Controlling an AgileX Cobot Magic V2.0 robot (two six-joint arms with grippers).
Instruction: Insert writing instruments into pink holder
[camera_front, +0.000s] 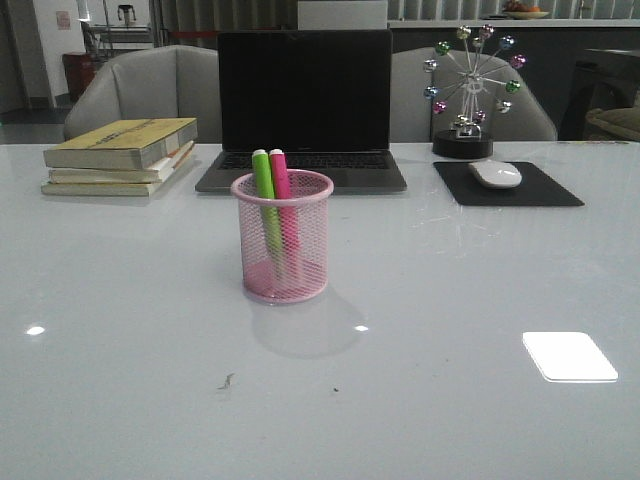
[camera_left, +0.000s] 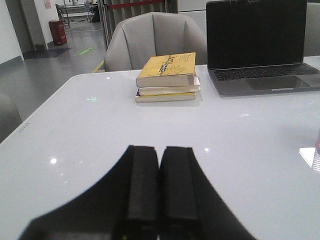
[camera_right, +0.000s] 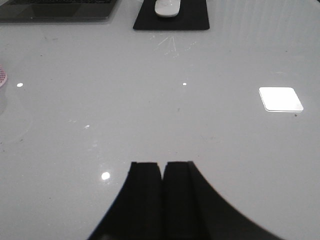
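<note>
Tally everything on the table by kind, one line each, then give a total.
Highlighter markers: 2, green and pink, both in the pink holder
Pink holder: 1
Books: 3, stacked
Laptop: 1
Mouse: 1
Mouse pad: 1
Ferris-wheel ornament: 1
Total: 10

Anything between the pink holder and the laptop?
Nothing: front view shows only bare table between the pink holder and the laptop.

Front: low, level, facing laptop (camera_front: 305, 108).
Left wrist: low, toward books (camera_left: 167, 77).
Right wrist: downward, toward mouse (camera_right: 166, 7).
Shared: laptop.
</note>
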